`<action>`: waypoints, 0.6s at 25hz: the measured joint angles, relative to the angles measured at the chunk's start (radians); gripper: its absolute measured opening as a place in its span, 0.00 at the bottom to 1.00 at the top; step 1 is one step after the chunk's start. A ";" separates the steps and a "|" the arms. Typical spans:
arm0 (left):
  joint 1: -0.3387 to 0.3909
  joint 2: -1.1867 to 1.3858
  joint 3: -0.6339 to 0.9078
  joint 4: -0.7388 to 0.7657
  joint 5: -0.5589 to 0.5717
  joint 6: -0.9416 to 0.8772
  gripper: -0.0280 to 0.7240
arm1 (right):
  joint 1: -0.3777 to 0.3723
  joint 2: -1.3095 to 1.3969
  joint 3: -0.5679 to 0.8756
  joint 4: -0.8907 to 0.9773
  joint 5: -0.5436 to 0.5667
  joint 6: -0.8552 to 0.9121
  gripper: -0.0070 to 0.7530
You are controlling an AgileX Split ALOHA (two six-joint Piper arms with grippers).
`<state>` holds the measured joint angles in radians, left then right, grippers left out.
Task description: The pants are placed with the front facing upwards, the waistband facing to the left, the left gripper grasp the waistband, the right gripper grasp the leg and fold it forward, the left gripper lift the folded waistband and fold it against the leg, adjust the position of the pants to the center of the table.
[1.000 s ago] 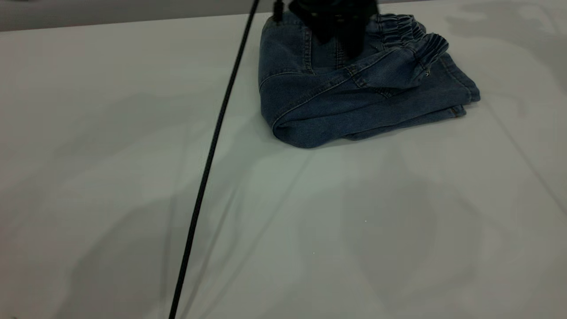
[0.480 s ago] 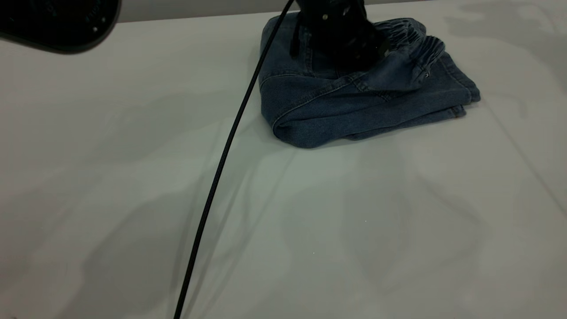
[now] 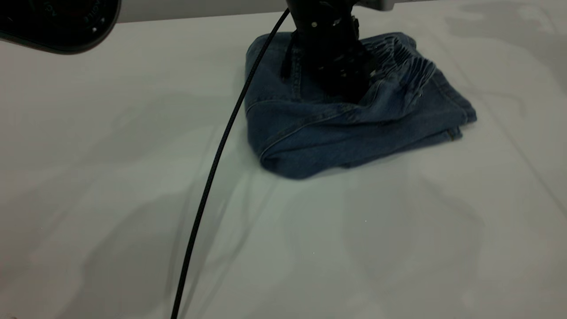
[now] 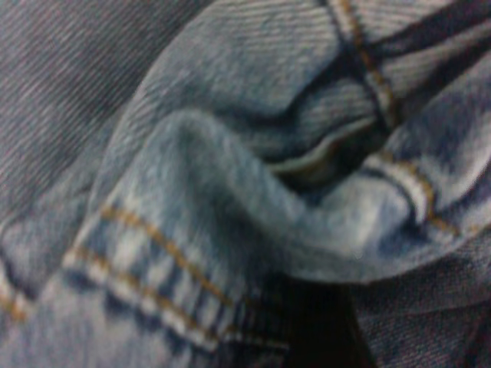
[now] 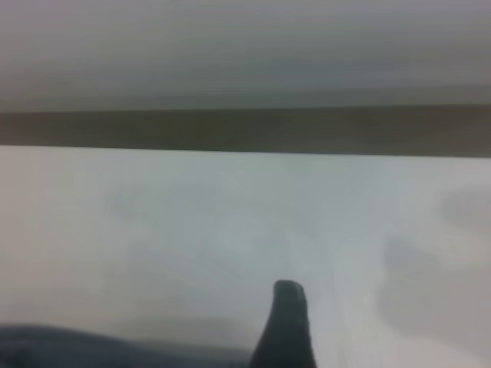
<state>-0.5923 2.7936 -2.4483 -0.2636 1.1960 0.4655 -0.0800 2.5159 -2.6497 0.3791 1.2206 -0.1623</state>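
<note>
Pants [image 3: 354,128] lie folded into a thick bundle on the desk [image 3: 310,243], toward the far edge and somewhat right of the middle. The waistband [image 3: 407,66] is on top at the bundle's right side. Both folds look done, so the step in hand is judged to be centring.

The left hand [image 3: 343,84] is down on the upper layer, beside the waistband. Its wrist view is filled with bunched denim and orange stitching. Cannot tell whether it is clamped on cloth or only pressing.

The right hand [image 5: 287,326] is off the pants over bare desk, with a strip of denim at the edge of its view. One fingertip shows; apart or together cannot be told.

A black cable [image 3: 212,168] trails across the desk just left of the bundle.

To do it well:
- Drag low and slowly toward the near middle.
- Hold through all layers, or the top one may shear off the lower ones.
- Watch the loose hem corner at the right.
- Release only once the bundle lies flat.
</note>
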 joint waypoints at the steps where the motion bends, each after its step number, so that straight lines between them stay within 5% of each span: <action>1: 0.000 0.000 0.000 0.000 0.021 0.026 0.65 | 0.000 0.000 0.000 0.000 0.000 0.000 0.72; 15: -0.002 -0.002 0.002 0.166 0.041 0.357 0.65 | 0.000 0.000 0.000 -0.001 0.000 0.000 0.72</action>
<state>-0.5941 2.7917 -2.4464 -0.0973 1.2372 0.8230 -0.0800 2.5159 -2.6497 0.3782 1.2206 -0.1622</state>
